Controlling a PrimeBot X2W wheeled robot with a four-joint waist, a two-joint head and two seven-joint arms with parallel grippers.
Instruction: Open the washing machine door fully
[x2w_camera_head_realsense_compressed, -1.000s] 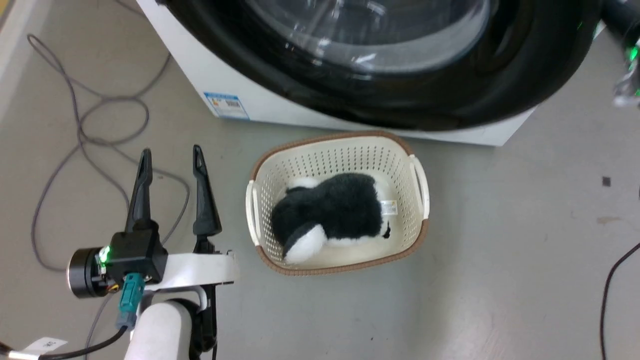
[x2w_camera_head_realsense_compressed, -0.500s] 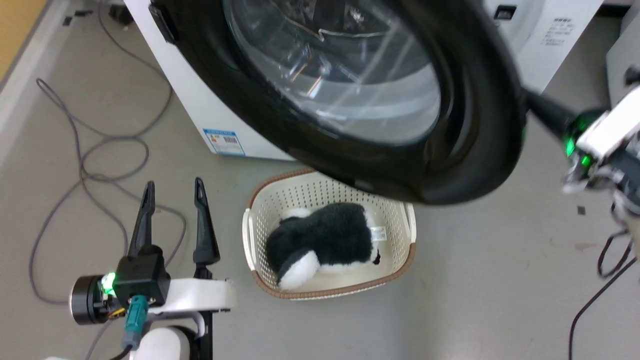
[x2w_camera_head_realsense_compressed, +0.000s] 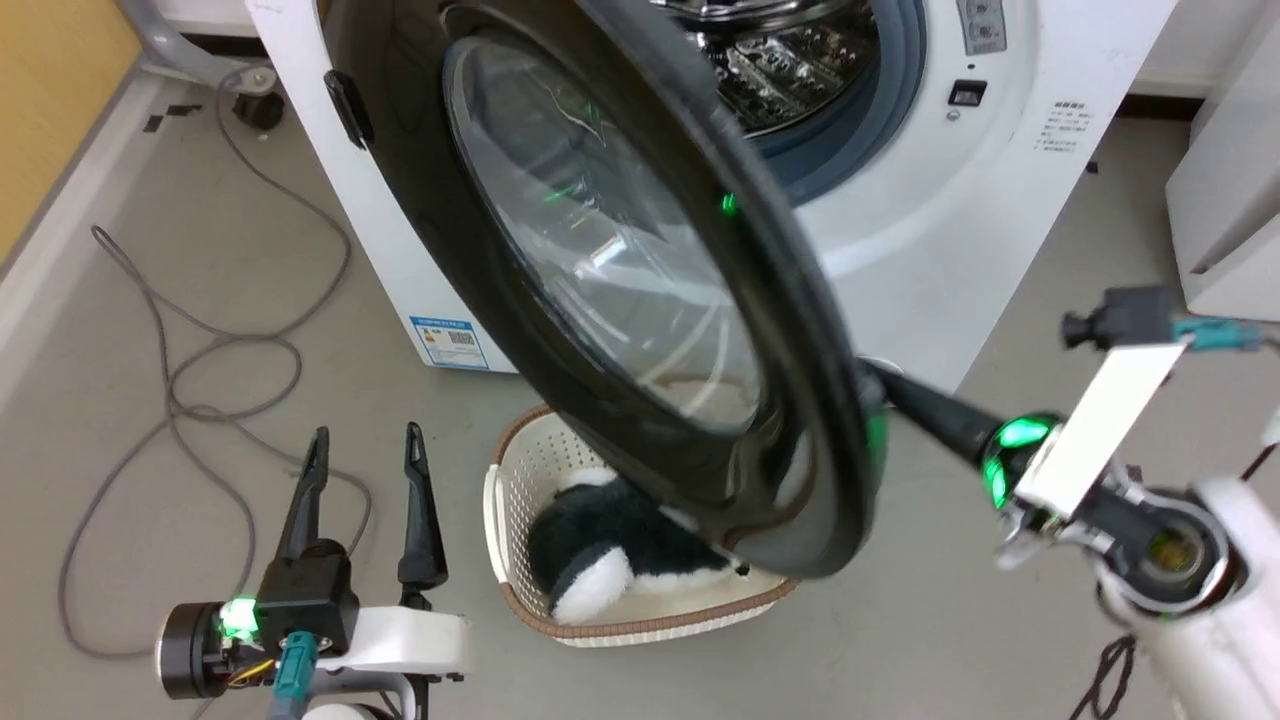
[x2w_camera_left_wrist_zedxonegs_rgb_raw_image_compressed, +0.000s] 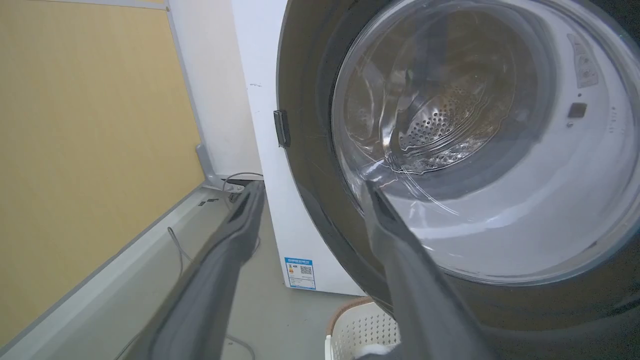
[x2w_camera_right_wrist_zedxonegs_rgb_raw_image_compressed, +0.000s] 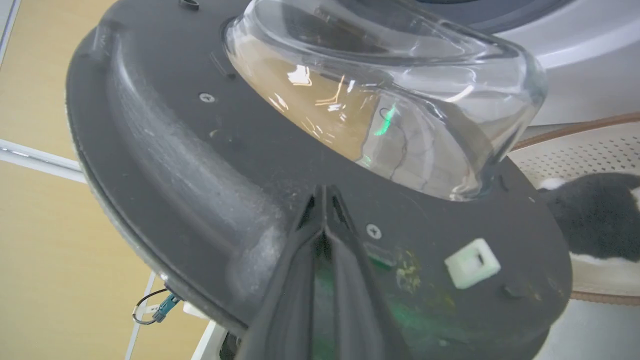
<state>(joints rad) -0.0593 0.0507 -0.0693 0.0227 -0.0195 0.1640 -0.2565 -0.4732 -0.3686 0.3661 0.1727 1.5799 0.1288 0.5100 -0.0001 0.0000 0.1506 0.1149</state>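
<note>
The washing machine door (x2w_camera_head_realsense_compressed: 620, 300), a glossy black ring around a bulging clear glass bowl, stands swung partly out from the white washer (x2w_camera_head_realsense_compressed: 960, 230), hinged at its left. My right gripper (x2w_camera_head_realsense_compressed: 885, 385) is shut, its joined tips pressing on the door's inner face near the free edge. In the right wrist view the shut right gripper (x2w_camera_right_wrist_zedxonegs_rgb_raw_image_compressed: 324, 192) touches the dark inner face of the door (x2w_camera_right_wrist_zedxonegs_rgb_raw_image_compressed: 200, 165) just below the glass bowl (x2w_camera_right_wrist_zedxonegs_rgb_raw_image_compressed: 380, 100). My left gripper (x2w_camera_head_realsense_compressed: 365, 450) hangs open over the floor at the lower left, holding nothing. The left gripper (x2w_camera_left_wrist_zedxonegs_rgb_raw_image_compressed: 314, 185) points toward the door (x2w_camera_left_wrist_zedxonegs_rgb_raw_image_compressed: 305, 200) from a distance.
A cream basket (x2w_camera_head_realsense_compressed: 520, 470) with a black-and-white plush toy (x2w_camera_head_realsense_compressed: 600, 545) sits on the floor under the door. The steel drum mouth (x2w_camera_head_realsense_compressed: 790, 70) is exposed. Grey cables (x2w_camera_head_realsense_compressed: 200, 360) loop on the floor at left. A white cabinet (x2w_camera_head_realsense_compressed: 1230, 200) stands at right.
The head camera has tilted up. The door has swung further out from the washer, with my shut right gripper moving along at its free edge. The left gripper stays open in place.
</note>
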